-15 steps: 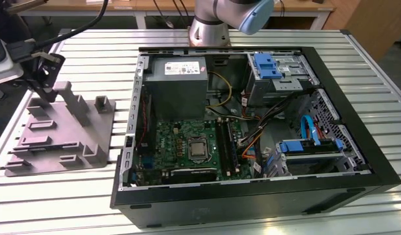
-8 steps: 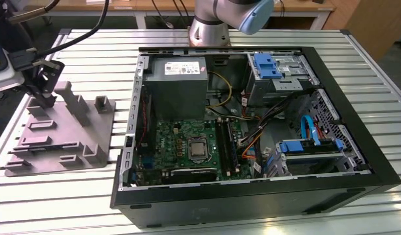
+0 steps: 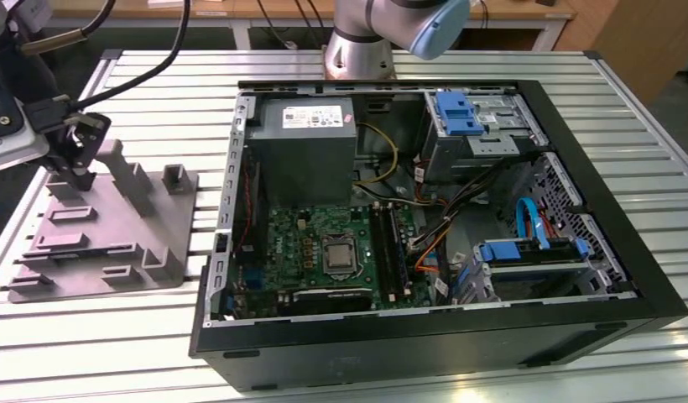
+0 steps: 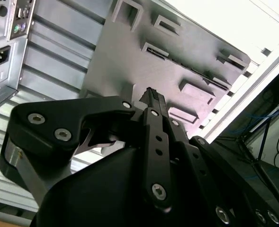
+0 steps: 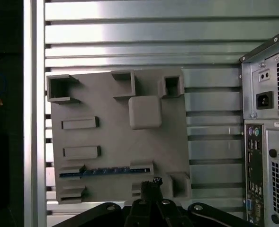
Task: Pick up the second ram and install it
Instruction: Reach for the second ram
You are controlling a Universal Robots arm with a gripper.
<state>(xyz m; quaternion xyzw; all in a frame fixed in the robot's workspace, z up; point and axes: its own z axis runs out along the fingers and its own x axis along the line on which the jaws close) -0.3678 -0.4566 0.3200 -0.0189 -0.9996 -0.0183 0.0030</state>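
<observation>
The second ram [image 5: 103, 171], a thin dark strip with a bluish edge, stands on edge in a slot of the grey moulded tray [image 5: 111, 137]. My gripper [image 5: 151, 182] hovers above the tray, a short way beside the ram's one end and not touching it. Its dark fingers look pressed together with nothing between them. In the exterior view the gripper [image 3: 78, 178] hangs over the far part of the tray [image 3: 109, 252], at that view's left. The second wrist view looks along the closed fingers [image 4: 151, 101] onto the tray [image 4: 130, 56].
An open black computer case [image 3: 434, 210] lies on the slatted metal table [image 3: 98, 336] beside the tray, motherboard [image 3: 333, 252] facing up. Its rear panel [image 5: 267, 142] is close to the tray. The arm's base [image 3: 361, 42] stands behind the case.
</observation>
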